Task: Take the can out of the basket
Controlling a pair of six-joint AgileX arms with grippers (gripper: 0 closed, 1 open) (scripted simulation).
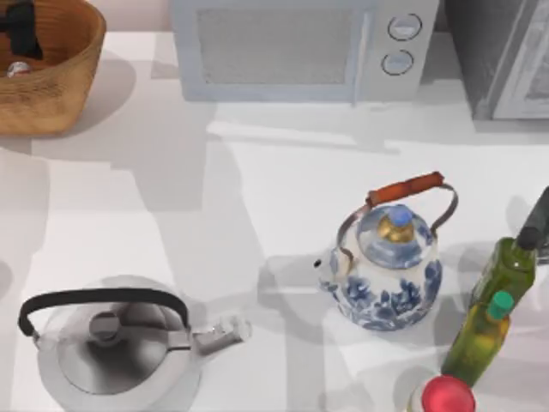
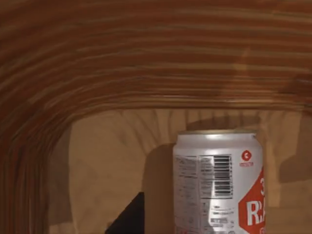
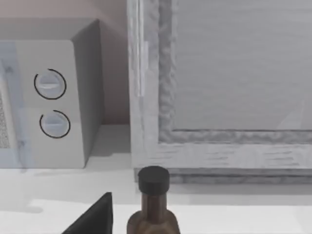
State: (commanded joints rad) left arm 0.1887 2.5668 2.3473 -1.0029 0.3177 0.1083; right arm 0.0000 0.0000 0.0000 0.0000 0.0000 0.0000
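Observation:
The tan woven basket stands at the table's far left corner. Inside it the can lies on its side. My left gripper reaches down into the basket just behind the can. In the left wrist view the can, white with a red label and barcode, lies on the basket floor, its top end toward the ribbed wall. One black fingertip shows beside it, apart from it, with nothing held. My right gripper is parked at the right edge.
A microwave sits along the back. A steel kettle stands front left, a blue-and-white kettle right of centre. Green oil bottles and a red-capped bottle crowd the front right. A dark-capped bottle stands close to my right fingertip.

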